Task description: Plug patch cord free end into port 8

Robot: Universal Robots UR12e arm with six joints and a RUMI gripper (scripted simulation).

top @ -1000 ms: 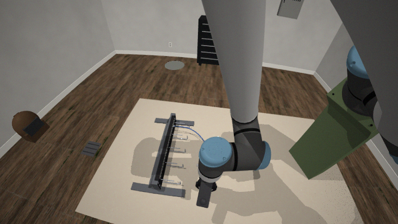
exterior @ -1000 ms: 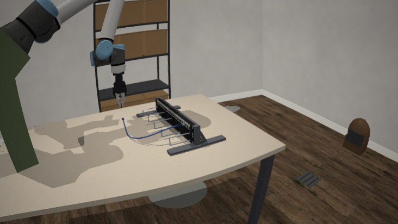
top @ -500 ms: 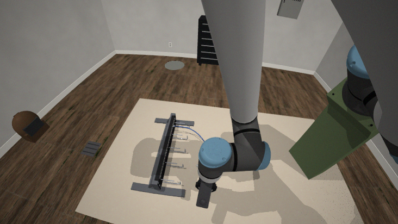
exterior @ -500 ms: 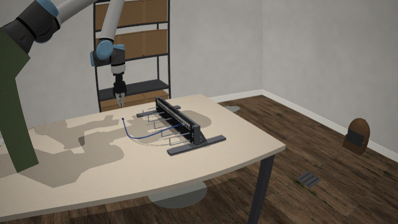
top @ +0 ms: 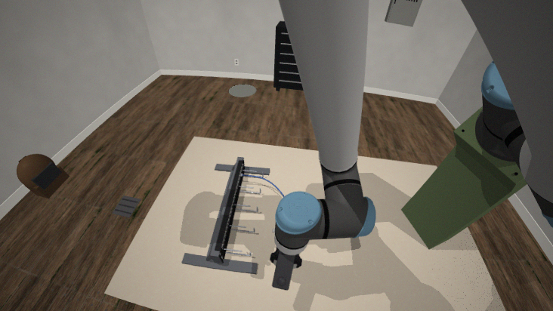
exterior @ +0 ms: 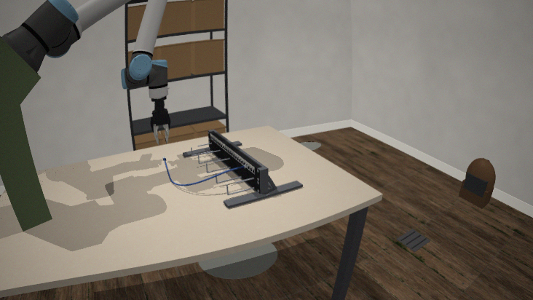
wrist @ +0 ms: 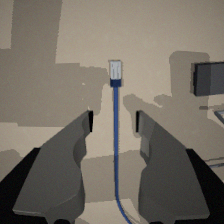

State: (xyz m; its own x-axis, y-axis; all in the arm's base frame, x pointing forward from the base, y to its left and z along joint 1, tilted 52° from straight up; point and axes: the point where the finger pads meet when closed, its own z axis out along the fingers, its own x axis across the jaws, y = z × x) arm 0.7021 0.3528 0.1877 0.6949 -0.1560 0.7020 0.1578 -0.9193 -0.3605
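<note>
The blue patch cord (exterior: pixel 186 183) (top: pixel 271 183) (wrist: pixel 116 155) curves over the table (exterior: pixel 261 223) from the black port rack (exterior: pixel 238 158) (top: pixel 228 216). One end is plugged into the rack. Its free plug (exterior: pixel 164 158) (wrist: pixel 115 70) lies flat on the table, left of the rack in the exterior view. My gripper (exterior: pixel 161 138) (wrist: pixel 114 112) hangs well above the table over the cord, just behind the free plug. Its fingers stand partly apart with nothing between them. In the wrist view the cord runs below the gap, far under the fingertips.
The rack stands upright on two flat feet (exterior: pixel 263 194) (wrist: pixel 207 79), with thin metal rods sticking out on the cord's side. A green arm mount (exterior: pixel 18 148) (top: pixel 456 192) is at the table's edge. A shelf with boxes (exterior: pixel 186 55) stands behind the table.
</note>
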